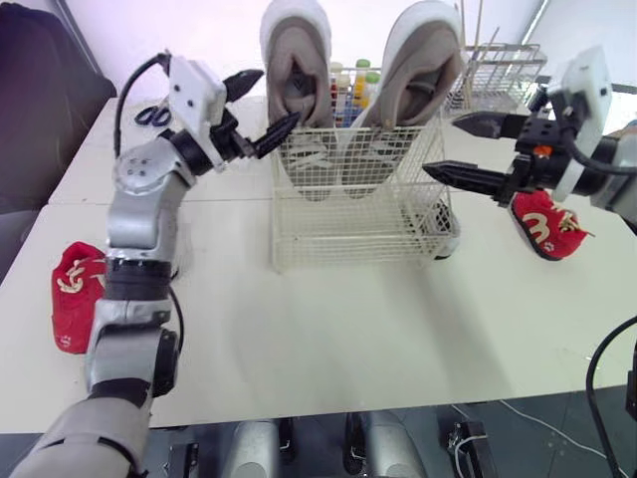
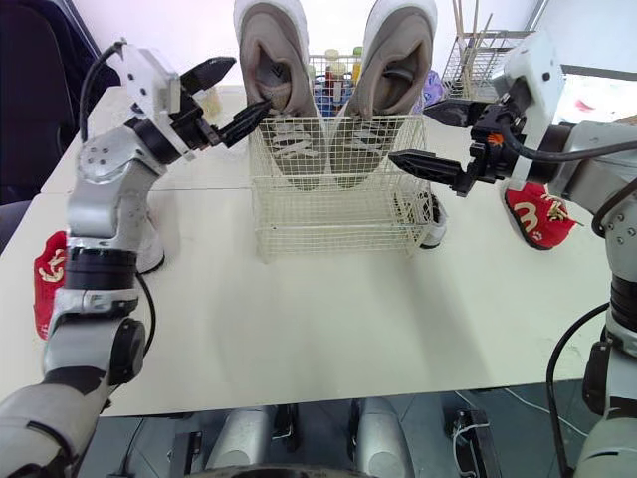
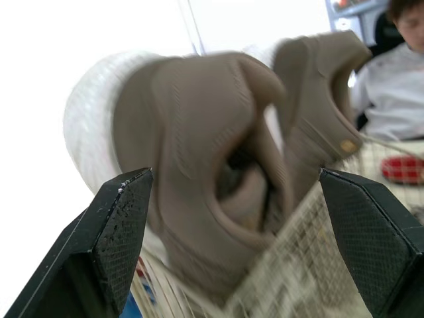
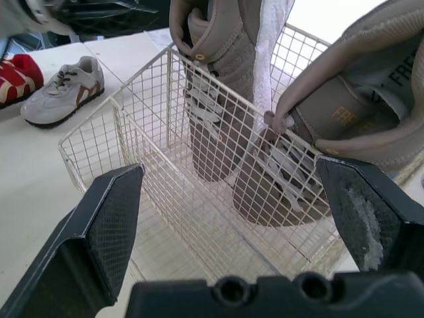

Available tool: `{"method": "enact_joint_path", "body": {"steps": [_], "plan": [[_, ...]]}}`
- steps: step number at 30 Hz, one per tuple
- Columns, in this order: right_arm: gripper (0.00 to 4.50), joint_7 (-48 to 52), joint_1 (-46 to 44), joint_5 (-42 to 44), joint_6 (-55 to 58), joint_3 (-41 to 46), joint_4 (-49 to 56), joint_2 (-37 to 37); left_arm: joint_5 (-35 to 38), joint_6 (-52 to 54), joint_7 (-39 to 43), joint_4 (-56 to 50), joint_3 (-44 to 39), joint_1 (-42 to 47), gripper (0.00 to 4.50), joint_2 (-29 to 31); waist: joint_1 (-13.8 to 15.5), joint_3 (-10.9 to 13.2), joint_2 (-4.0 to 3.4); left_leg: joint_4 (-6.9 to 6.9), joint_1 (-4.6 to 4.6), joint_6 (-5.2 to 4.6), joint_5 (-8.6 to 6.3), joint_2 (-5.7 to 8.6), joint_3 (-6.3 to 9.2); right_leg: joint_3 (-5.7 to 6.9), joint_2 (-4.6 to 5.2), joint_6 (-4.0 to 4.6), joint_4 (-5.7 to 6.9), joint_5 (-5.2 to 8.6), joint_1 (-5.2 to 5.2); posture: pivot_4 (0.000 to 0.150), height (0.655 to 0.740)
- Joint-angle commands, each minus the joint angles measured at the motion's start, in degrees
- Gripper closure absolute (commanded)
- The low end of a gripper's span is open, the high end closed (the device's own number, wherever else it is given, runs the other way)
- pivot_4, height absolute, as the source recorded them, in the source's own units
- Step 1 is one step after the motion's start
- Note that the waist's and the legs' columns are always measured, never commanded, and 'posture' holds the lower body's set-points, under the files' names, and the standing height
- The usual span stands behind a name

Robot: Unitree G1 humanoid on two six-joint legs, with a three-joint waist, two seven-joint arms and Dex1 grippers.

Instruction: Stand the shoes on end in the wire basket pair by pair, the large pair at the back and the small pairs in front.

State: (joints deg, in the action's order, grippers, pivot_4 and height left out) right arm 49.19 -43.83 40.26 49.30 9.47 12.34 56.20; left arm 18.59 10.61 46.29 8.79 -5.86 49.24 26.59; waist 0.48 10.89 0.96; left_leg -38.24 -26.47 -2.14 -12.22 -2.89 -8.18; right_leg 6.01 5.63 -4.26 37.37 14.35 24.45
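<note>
A white wire basket [image 1: 348, 224] stands mid-table. Two large beige shoes, one on the left [image 1: 297, 85] and one on the right [image 1: 423, 75], stand on end along its back, heels up. The front of the basket is bare. My left gripper [image 1: 274, 100] is open beside the left shoe's heel, at the basket's left rim. My right gripper [image 1: 440, 145] is open at the basket's right rim, near the right shoe. One small red shoe [image 1: 77, 294] lies at the far left and another [image 1: 545, 224] at the right. A small white shoe [image 2: 430, 214] lies behind the basket's right corner, and another white shoe [image 4: 63, 89] lies left of the basket.
A second wire rack [image 1: 503, 72] with sticks stands at the back right. Bottles [image 1: 353, 85] stand behind the basket, and scissors [image 1: 151, 117] lie at the back left. A seated person [image 3: 391, 73] is beyond the table. The table's front edge [image 1: 328, 413] is close.
</note>
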Motion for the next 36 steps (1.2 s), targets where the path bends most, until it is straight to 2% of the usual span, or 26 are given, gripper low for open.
{"method": "enact_joint_path", "body": {"steps": [1,2,3,6,9,11,13,16,19,21,23,25,28,36], "plan": [[0.00,1.0,-0.2,-1.1,-1.9,1.4,-0.8,0.7,5.9,9.9,-0.5,-11.3,-2.8,-1.5,0.37,4.0,0.0,0.0,0.00,0.00,0.00,0.00,0.00,0.00,0.00,0.00,0.00,0.00,0.00,0.00,0.00,0.150,0.7400],[0.00,1.2,-0.2,-1.1,-1.8,1.6,-1.1,0.7,7.9,12.8,-1.2,-13.3,-4.1,-2.1,0.37,5.1,0.0,0.0,0.00,0.00,-0.01,0.01,0.00,0.00,0.00,-0.01,0.00,0.00,0.00,0.00,0.00,0.150,0.7400],[0.00,0.9,-0.2,-1.4,-2.0,1.8,-1.7,0.6,11.2,17.3,-2.0,-15.7,-6.4,-2.9,0.18,6.7,0.0,0.0,0.00,0.00,0.00,0.01,0.00,0.00,0.00,-0.01,0.00,0.00,0.00,0.00,0.00,0.150,0.7400],[0.00,1.9,0.6,-2.0,-2.6,2.4,-3.2,1.2,20.9,29.7,-4.7,-22.6,-12.6,-5.7,0.18,11.0,-0.3,0.0,-0.01,0.01,0.02,0.02,0.01,-0.01,0.01,-0.03,0.00,0.00,0.00,0.00,0.00,0.150,0.7400],[0.00,0.1,0.4,-5.8,-6.2,2.5,-7.9,0.8,34.4,44.6,-8.3,-30.2,-19.0,-12.4,0.18,15.3,-0.8,0.0,-0.02,0.03,0.03,0.04,0.01,-0.01,0.03,-0.03,0.00,-0.01,-0.02,0.01,-0.02,0.150,0.7400],[0.00,-1.3,0.3,-8.5,-9.9,3.3,-12.4,0.2,38.3,49.9,-12.0,-35.3,-19.7,-17.1,0.18,16.6,-0.9,0.0,-0.02,0.03,0.05,0.05,0.02,0.02,0.05,-0.05,0.03,-0.02,-0.02,0.01,-0.07,0.150,0.7400],[0.00,-5.6,-0.6,-9.1,-12.0,6.5,-17.1,-2.2,39.6,52.2,-16.7,-40.3,-19.1,-21.2,0.18,16.1,-0.9,0.0,-0.02,0.00,0.08,0.08,0.03,0.05,0.07,-0.05,0.03,-0.02,-0.05,0.01,-0.13,0.150,0.7400],[0.00,-9.6,1.9,-9.5,-14.9,11.8,-19.7,-4.4,48.1,53.6,-21.8,-46.2,-17.8,-26.0,0.18,12.6,-0.7,0.0,-0.02,-0.01,0.10,0.11,0.06,0.09,0.09,-0.09,0.03,-0.02,-0.11,0.00,-0.21,0.150,0.7400],[0.00,-11.0,7.2,-8.5,-16.0,16.2,-17.2,-5.9,60.0,51.6,-23.0,-49.5,-16.0,-29.7,0.18,10.0,-0.2,0.0,-0.03,0.00,0.10,0.12,0.07,0.07,0.12,-0.10,0.03,-0.03,-0.10,0.00,-0.21,0.150,0.7400],[0.00,-10.0,17.6,-7.5,-13.4,19.8,-9.7,-5.9,66.0,48.7,-25.7,-52.6,-11.5,-33.9,0.18,5.8,0.3,-0.2,-0.21,0.03,0.12,0.17,0.10,0.06,0.13,-0.10,0.00,-0.03,-0.06,-0.01,-0.20,0.150,0.7400],[0.00,-12.2,24.3,-6.3,-11.3,23.5,-5.5,-7.6,65.1,47.2,-27.0,-55.1,-6.8,-36.5,0.18,3.4,0.3,-0.2,-0.28,0.08,0.34,0.17,0.10,0.07,0.17,-0.12,0.02,-0.04,-0.11,0.01,-0.48,0.150,0.7400],[0.00,-14.3,28.9,-7.0,-10.9,24.6,-2.7,-9.1,57.8,46.2,-27.2,-56.7,-2.3,-38.2,0.18,3.2,0.3,-0.3,-0.40,0.10,0.38,0.16,0.10,0.07,0.18,-0.11,-0.02,-0.03,-0.11,0.01,-0.51,0.150,0.7400],[0.00,-15.2,35.1,-8.4,-12.6,23.4,0.8,-11.9,52.7,44.9,-25.0,-57.0,1.7,-41.3,0.18,4.9,0.1,-0.5,-0.82,0.13,1.02,-0.03,-0.15,0.09,0.15,-0.11,-0.05,0.05,-0.22,0.05,-1.00,0.150,0.7400],[0.00,-14.6,37.8,-16.2,-23.3,12.6,-3.1,-16.8,49.8,42.0,-20.9,-55.7,2.4,-43.0,0.18,9.6,-0.2,-0.8,-1.22,0.25,1.12,0.00,-0.25,0.03,0.13,-0.19,-0.04,0.46,-0.39,0.21,-1.00,0.150,0.7400]]}}
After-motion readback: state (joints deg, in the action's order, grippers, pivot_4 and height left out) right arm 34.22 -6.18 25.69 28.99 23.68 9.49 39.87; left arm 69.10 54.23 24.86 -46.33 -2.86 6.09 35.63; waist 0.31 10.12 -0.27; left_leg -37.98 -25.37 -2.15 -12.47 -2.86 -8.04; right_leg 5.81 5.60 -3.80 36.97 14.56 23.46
